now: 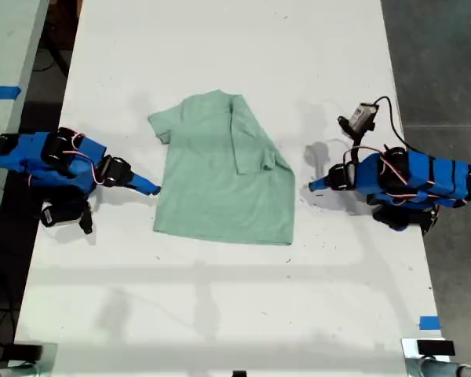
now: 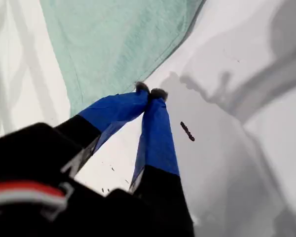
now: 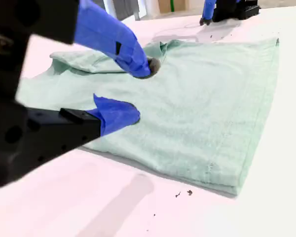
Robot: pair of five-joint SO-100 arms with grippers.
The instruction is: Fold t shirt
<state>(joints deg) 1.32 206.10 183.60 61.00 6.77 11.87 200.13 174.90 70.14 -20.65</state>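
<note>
- T shirt [image 1: 220, 177]: flat mid-table, one sleeve side already folded inward, on the exterior view's right.
- My first gripper [image 2: 150, 92]: jaws closed, empty, beside the shirt's hem corner.
- My second gripper [image 3: 138, 91]: jaws parted, empty, beside the folded side.
- Advice: pinch the unfolded edge low, lift, carry across.
- Table [image 1: 220, 314]: bare room all round.

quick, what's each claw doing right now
My first gripper: claw closed, holding nothing, beside the edge of the t shirt.
My second gripper: claw open, empty, poised at the t shirt's edge.
</note>
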